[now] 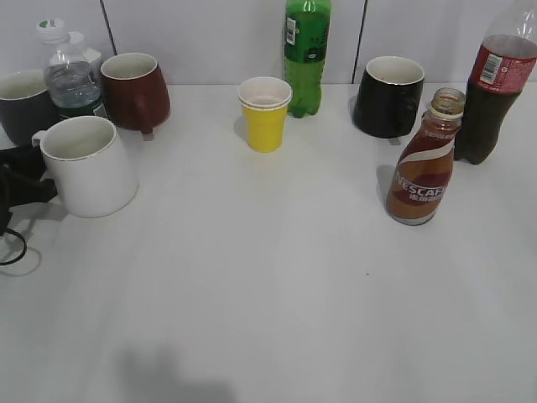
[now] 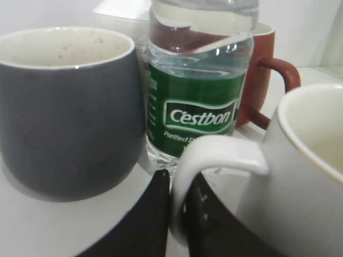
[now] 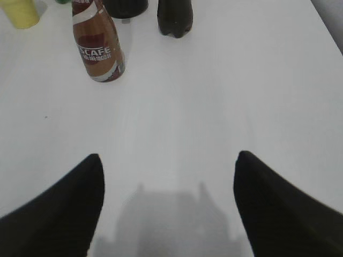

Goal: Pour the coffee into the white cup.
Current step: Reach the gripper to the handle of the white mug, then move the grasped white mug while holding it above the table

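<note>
The white cup (image 1: 88,165) stands at the left of the table, empty, handle to the left. My left gripper (image 2: 179,184) is shut on the cup's handle (image 2: 214,155); the cup's wall fills the right of the left wrist view (image 2: 305,182). The left gripper shows in the exterior view at the left edge (image 1: 21,172). The coffee (image 1: 422,168), a Nescafe bottle with no cap, stands upright at the right and also shows in the right wrist view (image 3: 99,45). My right gripper (image 3: 167,160) is open and empty above bare table, well short of the bottle.
A dark grey mug (image 1: 23,102), a water bottle (image 1: 70,77) and a red-brown mug (image 1: 134,88) stand behind the white cup. A yellow paper cup (image 1: 264,113), green bottle (image 1: 305,54), black mug (image 1: 388,96) and cola bottle (image 1: 495,84) line the back.
</note>
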